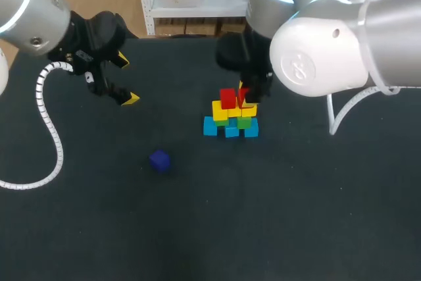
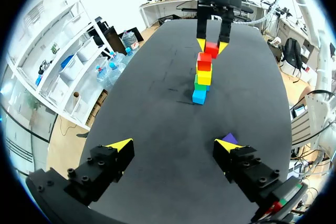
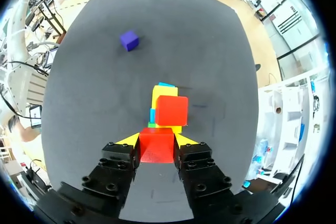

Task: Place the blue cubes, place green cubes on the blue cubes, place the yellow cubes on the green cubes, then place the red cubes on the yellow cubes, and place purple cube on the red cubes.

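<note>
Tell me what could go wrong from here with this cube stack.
The right pincer is shut on the held red cube, close beside the placed red cube. Lowering it could knock that one off the yellow cubes.
The stack looks narrow, so a bump on release might topple it.
The purple cube lies far off. Placing it on top with the open left pincer may disturb the reds.

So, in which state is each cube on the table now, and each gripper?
left gripper: open, empty.
right gripper: shut on one red cube, at the stack.
other red cube: set on the yellow cubes.
yellow cubes: stacked on green cubes.
blue cubes: bottom row, on the table.
purple cube: alone on the table, unstacked.
</note>
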Controlling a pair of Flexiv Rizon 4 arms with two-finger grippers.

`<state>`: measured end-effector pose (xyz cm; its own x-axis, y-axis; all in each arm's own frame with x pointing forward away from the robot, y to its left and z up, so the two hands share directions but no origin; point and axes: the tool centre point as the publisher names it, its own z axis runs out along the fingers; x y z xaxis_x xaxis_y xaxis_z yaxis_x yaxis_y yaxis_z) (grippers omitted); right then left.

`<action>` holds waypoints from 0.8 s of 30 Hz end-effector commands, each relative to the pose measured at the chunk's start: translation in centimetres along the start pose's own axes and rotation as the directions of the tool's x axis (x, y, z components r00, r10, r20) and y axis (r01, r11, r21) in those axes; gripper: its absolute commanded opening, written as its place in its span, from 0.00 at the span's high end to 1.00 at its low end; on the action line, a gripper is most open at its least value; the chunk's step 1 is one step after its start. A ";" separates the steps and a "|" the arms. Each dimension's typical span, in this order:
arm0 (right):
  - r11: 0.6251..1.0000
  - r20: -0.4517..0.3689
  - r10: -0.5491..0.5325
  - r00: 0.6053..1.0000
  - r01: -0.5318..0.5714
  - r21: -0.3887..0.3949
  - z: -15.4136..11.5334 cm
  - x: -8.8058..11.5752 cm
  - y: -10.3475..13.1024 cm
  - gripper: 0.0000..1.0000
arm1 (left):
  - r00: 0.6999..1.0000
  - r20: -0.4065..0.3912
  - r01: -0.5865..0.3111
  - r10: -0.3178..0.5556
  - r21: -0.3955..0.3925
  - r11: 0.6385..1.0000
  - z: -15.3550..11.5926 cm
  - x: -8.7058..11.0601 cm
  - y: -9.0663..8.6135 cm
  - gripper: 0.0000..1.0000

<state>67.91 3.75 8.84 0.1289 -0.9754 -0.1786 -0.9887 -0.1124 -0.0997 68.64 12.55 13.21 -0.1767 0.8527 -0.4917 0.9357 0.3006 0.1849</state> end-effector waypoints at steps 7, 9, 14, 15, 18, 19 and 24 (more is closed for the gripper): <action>1.000 0.003 -0.002 1.000 0.002 -0.003 0.3 0.2 -0.2 1.00 | 1.000 0.004 -0.003 0.003 0.003 1.000 0.0 0.1 0.1 0.00; 1.000 0.002 -0.004 1.000 0.004 -0.002 0.2 0.2 -0.3 1.00 | 1.000 0.004 -0.003 0.003 0.003 1.000 0.0 0.1 0.1 0.00; 1.000 -0.003 -0.014 1.000 0.014 -0.004 0.2 0.0 -0.6 1.00 | 1.000 0.004 -0.003 0.003 0.003 1.000 0.0 0.1 0.1 0.00; 1.000 -0.003 -0.015 1.000 0.015 -0.004 0.2 0.0 -0.6 1.00 | 1.000 0.004 -0.003 0.003 0.003 1.000 0.0 0.1 0.1 0.00; 1.000 -0.003 -0.016 1.000 0.016 -0.007 0.3 0.0 -0.8 1.00 | 1.000 0.004 -0.003 0.003 0.003 1.000 0.0 0.1 0.1 0.00; 1.000 -0.004 -0.017 1.000 0.017 -0.009 0.4 0.0 -0.8 1.00 | 1.000 0.004 -0.003 0.003 0.003 1.000 0.0 0.1 0.1 0.00; 1.000 -0.007 -0.018 1.000 0.018 -0.009 0.3 0.0 -0.9 1.00 | 1.000 0.004 -0.003 0.003 0.003 1.000 0.0 0.1 0.1 0.00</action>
<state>68.64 3.79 8.58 0.1455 -0.9747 -0.1694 -0.9865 -0.1301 -0.0990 68.64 12.55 13.21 -0.1767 0.8527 -0.4917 0.9357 0.3005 0.1849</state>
